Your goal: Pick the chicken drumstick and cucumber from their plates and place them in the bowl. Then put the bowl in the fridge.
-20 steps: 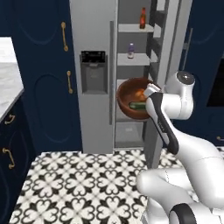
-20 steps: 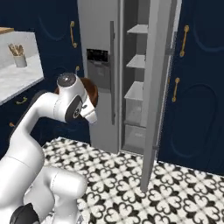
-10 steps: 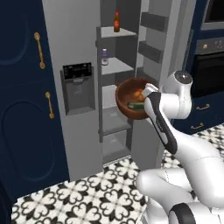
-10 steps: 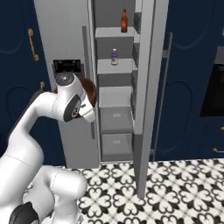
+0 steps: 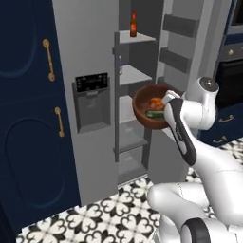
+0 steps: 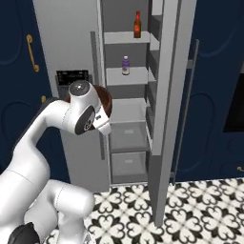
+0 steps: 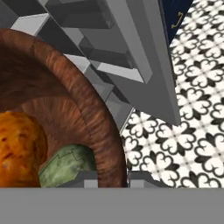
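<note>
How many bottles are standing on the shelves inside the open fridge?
2. A red-brown bottle stands on the top shelf, and a small purple bottle on the shelf below it. The open door and the arm may hide others.

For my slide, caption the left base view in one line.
White arm's gripper holds the glossy reddish-brown wooden bowl, carrying the golden-orange drumstick and dark-green cucumber, before the open grey fridge.

The bowl (image 7: 94, 131) looks like grained reddish-brown wood with a soft sheen, the chicken drumstick (image 7: 17, 148) has a glossy, mottled orange skin, the cucumber (image 7: 70, 164) a dull, veined green rind, and the fridge (image 5: 90, 57) shows smooth matt grey metal above glossy patterned floor tiles (image 7: 192, 113).
</note>
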Robot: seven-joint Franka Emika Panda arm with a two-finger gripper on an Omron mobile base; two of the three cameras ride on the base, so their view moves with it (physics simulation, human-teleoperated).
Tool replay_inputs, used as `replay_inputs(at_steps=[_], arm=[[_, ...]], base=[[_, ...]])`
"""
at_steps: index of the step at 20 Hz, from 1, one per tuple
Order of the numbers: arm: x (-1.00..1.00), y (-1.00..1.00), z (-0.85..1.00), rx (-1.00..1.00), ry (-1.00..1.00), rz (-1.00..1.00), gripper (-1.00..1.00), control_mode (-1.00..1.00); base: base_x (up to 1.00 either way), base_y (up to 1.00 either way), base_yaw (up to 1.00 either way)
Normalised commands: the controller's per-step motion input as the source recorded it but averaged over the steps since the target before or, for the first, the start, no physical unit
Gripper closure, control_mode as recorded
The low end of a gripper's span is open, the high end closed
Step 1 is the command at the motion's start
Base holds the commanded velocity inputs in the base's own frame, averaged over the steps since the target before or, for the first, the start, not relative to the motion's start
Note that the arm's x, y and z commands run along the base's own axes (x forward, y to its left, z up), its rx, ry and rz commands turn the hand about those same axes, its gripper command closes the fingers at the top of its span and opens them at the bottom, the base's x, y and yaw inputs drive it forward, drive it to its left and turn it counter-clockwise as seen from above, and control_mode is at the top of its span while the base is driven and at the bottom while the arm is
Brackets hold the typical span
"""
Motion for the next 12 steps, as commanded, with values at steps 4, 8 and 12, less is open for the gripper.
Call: replay_inputs(at_steps=[4,8,12], arm=[[0.00,0.00,0.00,0.00,0.00,0.00,1.00,1.00],[0.00,0.00,0.00,0.00,0.00,0.00,1.00,1.00],[0.00,0.00,0.00,0.00,0.00,0.00,1.00,1.00]], base=[[0.83,0.00,-0.05],[0.87,0.00,-0.10],[0.32,-0.34,-0.13]])
